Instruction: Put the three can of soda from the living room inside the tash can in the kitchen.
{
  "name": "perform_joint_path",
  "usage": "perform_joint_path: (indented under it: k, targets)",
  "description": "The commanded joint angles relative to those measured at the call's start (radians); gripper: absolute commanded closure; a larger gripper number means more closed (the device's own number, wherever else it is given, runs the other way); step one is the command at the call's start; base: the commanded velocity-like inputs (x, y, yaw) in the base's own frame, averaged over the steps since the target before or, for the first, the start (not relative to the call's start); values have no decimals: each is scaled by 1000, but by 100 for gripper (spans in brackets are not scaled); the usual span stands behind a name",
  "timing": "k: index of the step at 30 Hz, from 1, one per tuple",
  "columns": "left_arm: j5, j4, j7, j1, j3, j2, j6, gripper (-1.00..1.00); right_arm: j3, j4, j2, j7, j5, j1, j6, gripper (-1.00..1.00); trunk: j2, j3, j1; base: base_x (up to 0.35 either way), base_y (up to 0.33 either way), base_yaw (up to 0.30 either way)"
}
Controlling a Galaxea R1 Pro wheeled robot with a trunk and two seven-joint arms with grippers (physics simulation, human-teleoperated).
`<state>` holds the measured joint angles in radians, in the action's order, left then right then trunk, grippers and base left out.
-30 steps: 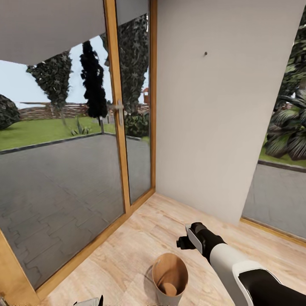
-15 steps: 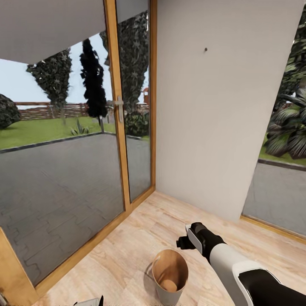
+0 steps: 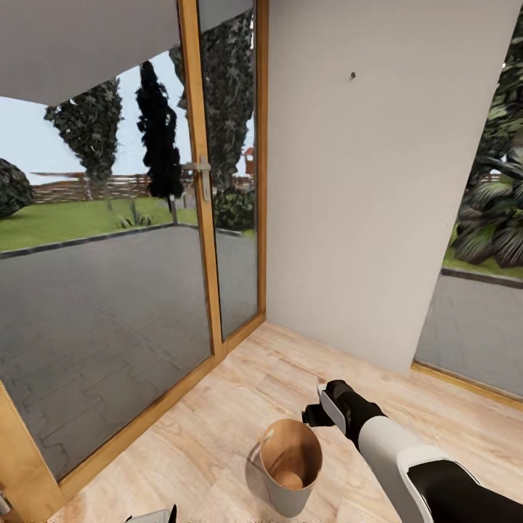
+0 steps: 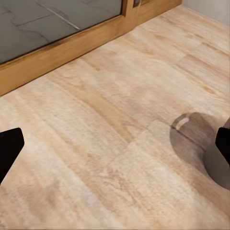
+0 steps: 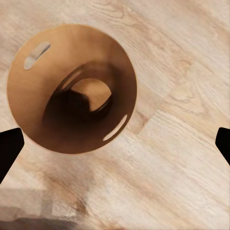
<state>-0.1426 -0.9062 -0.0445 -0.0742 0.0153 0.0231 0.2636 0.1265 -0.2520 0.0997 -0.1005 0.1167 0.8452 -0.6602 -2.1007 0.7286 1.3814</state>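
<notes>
The trash can (image 3: 289, 465), pale grey outside and orange-brown inside, stands on the plank floor. My right gripper (image 3: 314, 416) hangs just above its far rim. In the right wrist view I look straight down into the trash can (image 5: 57, 52), and my right gripper (image 5: 115, 143) is open with nothing between its dark fingertips (image 5: 9, 148). A dark shape (image 5: 72, 108) lies at the bottom of the can; I cannot tell whether it is a can of soda. My left gripper (image 4: 115, 146) is open over bare floor, with the bin's grey side (image 4: 218, 167) beside one fingertip.
A wood-framed glass door (image 3: 207, 218) runs along the left, its sill (image 4: 57, 52) close to the left gripper. A white wall (image 3: 363, 203) forms the corner behind the bin. Another glass pane (image 3: 479, 327) is at the right. Plank floor (image 3: 218, 436) surrounds the bin.
The whole picture has shifted slightly, so the camera moved; the bin now sits a little higher in view. The right arm keeps its place in the frame.
</notes>
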Motion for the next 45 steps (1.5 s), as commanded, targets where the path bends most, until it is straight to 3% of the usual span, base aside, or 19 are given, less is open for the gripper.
perform_joint_path:
  k: [1,4,45]
  targets:
    - [0,0,0,0,0,0,0,-100,0,0,0,0,0,0,-1,-100,-7,5,4,0,0,0]
    - [0,-1,0,0,0,0,0,-100,0,0,0,0,0,0,-1,-100,-28,18,15,0,0,0]
    - [0,2,0,0,-1,0,-1,-100,1,0,0,-1,1,0,-2,-100,-28,83,15,22,0,0]
